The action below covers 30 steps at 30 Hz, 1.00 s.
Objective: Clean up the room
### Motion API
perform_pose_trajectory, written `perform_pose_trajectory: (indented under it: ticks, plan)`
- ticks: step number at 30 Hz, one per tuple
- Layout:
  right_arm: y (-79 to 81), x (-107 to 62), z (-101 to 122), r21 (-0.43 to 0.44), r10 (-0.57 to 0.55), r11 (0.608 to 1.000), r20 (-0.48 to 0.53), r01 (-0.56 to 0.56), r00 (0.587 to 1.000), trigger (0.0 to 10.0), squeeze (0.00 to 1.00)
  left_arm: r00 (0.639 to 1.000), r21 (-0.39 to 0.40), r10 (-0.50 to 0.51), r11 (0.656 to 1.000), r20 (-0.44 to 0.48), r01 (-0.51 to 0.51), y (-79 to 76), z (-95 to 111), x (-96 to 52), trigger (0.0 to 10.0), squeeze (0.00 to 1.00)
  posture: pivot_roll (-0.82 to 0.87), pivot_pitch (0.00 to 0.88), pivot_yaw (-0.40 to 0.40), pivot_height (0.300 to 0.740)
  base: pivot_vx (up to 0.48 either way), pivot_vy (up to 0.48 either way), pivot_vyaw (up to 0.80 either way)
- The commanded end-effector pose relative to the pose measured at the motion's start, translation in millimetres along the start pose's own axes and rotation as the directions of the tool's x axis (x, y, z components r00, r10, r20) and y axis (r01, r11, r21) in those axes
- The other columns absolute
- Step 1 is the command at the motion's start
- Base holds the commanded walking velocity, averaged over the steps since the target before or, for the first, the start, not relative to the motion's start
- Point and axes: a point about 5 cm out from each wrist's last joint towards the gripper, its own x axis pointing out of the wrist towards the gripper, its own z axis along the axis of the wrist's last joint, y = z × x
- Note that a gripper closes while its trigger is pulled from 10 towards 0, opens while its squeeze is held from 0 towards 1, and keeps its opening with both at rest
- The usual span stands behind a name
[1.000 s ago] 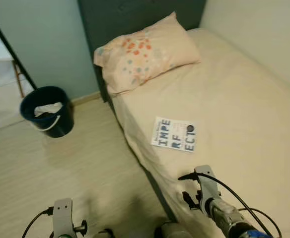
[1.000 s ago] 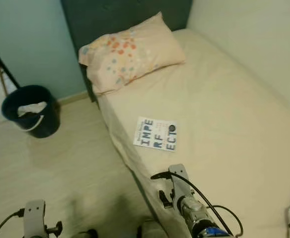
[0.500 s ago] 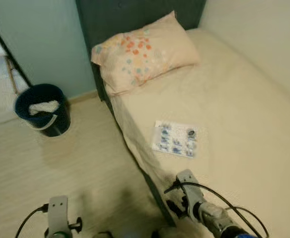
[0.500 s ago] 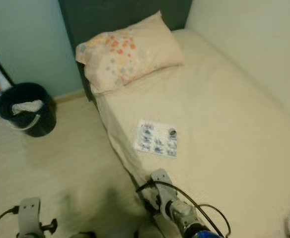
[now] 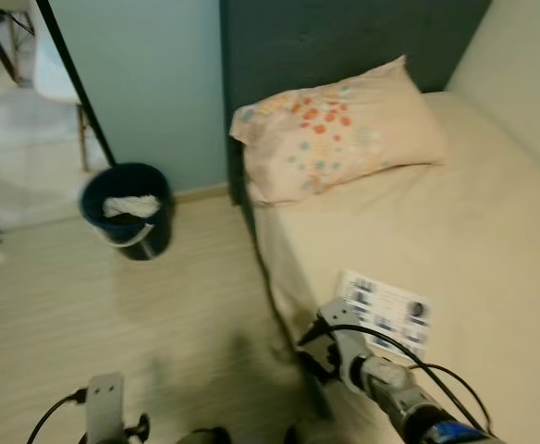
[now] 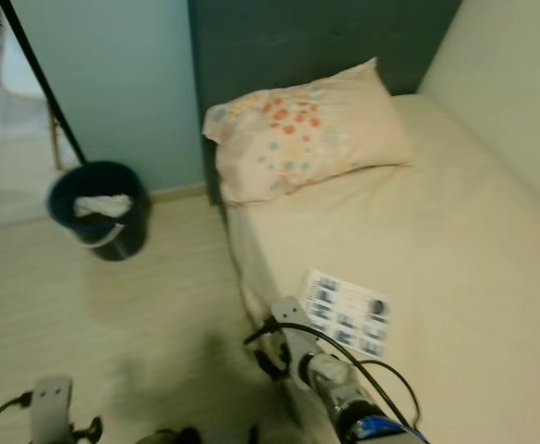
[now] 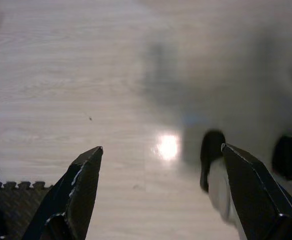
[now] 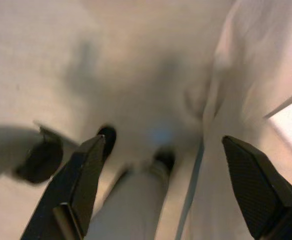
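My view has swung left; the book (image 5: 386,312) on the bed (image 5: 492,240) lies just beside my right gripper (image 8: 161,190), fingers spread, empty, ready to reach

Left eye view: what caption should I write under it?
Robot's right gripper beside a booklet on the bed; pillow above, bucket on floor.

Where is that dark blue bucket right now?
In the left eye view the bucket stands on the floor to the robot's left, against the pale blue wall, left of the bed's headboard.
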Motion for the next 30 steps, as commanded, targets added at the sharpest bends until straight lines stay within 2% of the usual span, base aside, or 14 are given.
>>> perform_pose_trajectory:
  ticks: [1, 3, 5, 7, 14, 18, 20, 25, 28, 30]
  plan:
    - [-8.0, -3.7, -4, 0.056, -0.039, 0.998, -0.007, 0.039, 0.999, 10.0, 0.0, 0.998, 0.002, -0.007, 1.0, -0.056, 0.007, -3.9, -16, -4.2, 10.0, 0.0, -0.09, 0.06, 0.019, 0.74, 0.0, 0.0, 0.0]
    - [-11.3, -4.3, -7, 0.113, -0.08, 0.99, -0.029, 0.082, 0.996, 10.0, 0.0, 0.998, -0.009, -0.008, 1.0, -0.06, 0.007, -4.3, -17, -4.2, 10.0, 0.0, -0.09, 0.064, 0.02, 0.74, 0.0, 0.0, 0.0]
    - [-13.3, -4.9, -9, 0.123, -0.106, 0.986, -0.059, 0.112, 0.993, 10.0, 0.0, 0.998, -0.016, -0.017, 1.0, -0.059, 0.016, -5.0, -16, -4.2, 10.0, 0.0, -0.09, 0.064, 0.02, 0.74, 0.0, 0.0, 0.0]
    - [-18.2, -5.8, -7, 0.19, -0.151, 0.969, -0.043, 0.156, 0.988, 10.0, 0.0, 0.998, 0.007, -0.039, 0.999, -0.054, 0.04, -7.7, -17, -4.5, 10.0, 0.0, -0.09, 0.066, 0.023, 0.74, 0.0, 0.0, -0.45]
    - [-29.4, -8.4, -1, 0.251, -0.229, 0.941, -0.02, 0.227, 0.973, 10.0, 0.0, 0.997, 0.007, -0.059, 0.998, -0.058, 0.06, -10.2, -18, -4.8, 10.0, 0.0, -0.09, 0.066, 0.026, 0.74, 0.0, 0.0, -0.64]
    - [-36.2, -10.2, 3, 0.302, -0.273, 0.916, -0.009, 0.263, 0.962, 10.0, 0.0, 0.996, 0.015, -0.07, 0.997, -0.054, 0.07, -11.3, -17, -4.8, 10.0, 0.0, -0.09, 0.069, 0.028, 0.74, 0.0, 0.0, -0.69]
    - [-42.1, -11.8, 6, 0.352, -0.312, 0.889, -0.004, 0.293, 0.95, 10.0, 0.0, 0.996, 0.018, -0.074, 0.997, -0.049, 0.075, -11.9, -16, -4.6, 10.0, 0.0, -0.09, 0.071, 0.03, 0.74, 0.0, 0.0, -0.69]
    - [-42.9, -11.5, 9, 0.354, -0.317, 0.887, -0.001, 0.296, 0.949, 10.0, 0.0, 0.996, 0.025, -0.077, 0.997, -0.045, 0.078, -12.0, -15, -4.3, 10.0, 0.0, -0.09, 0.072, 0.031, 0.74, 0.0, 0.0, -0.67]
    - [-40.2, -9.8, 11, 0.347, -0.304, 0.895, 0.01, 0.282, 0.953, 10.0, 0.0, 0.996, 0.028, -0.079, 0.996, -0.045, 0.081, -12.3, -15, -4.4, 10.0, 0.0, -0.09, 0.074, 0.03, 0.74, 0.0, 0.0, 0.0]
    - [-39.0, -8.9, 10, 0.328, -0.304, 0.898, -0.017, 0.292, 0.953, 10.0, 0.0, 0.996, 0.027, -0.08, 0.996, -0.045, 0.082, -12.4, -15, -4.4, 10.0, 0.0, -0.09, 0.077, 0.029, 0.74, 0.0, 0.0, 0.0]
